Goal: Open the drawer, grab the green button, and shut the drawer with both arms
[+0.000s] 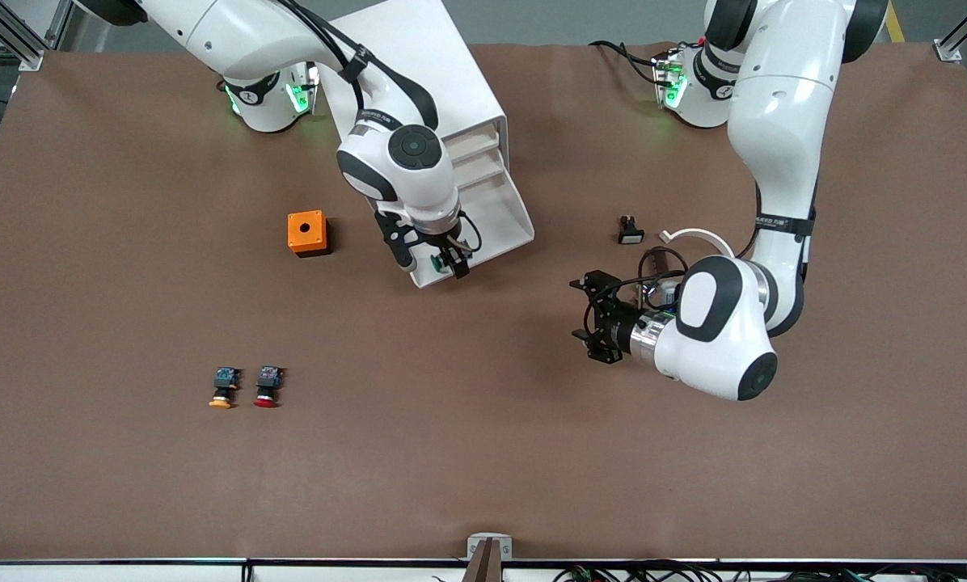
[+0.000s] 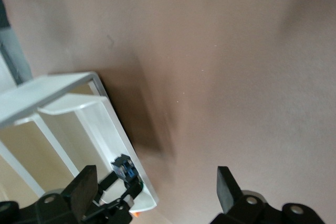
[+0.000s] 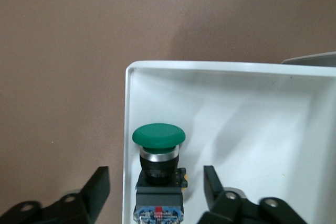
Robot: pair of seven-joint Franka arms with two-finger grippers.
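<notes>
The button [image 3: 157, 163] has a smooth green dome cap, and its dark body is cut off. It lies in the open white plastic drawer [image 3: 252, 82], between the right gripper [image 3: 155, 192]'s parted fingers, not grasped. The left gripper [image 1: 587, 317] hangs released above the brown table [image 1: 451, 453].

We see the button's [image 3: 157, 174] blue base cut off at the right wrist view's edge, between the jaws. In the front view the right gripper [image 1: 449, 263] covers most of it; the drawer's [image 1: 483, 234] inner end hides under the arm.

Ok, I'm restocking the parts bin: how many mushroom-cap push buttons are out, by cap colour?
Green: 1, the button lying in the open drawer, between the right gripper's fingers
Yellow-orange: 1
Red: 1
Total: 3
</notes>
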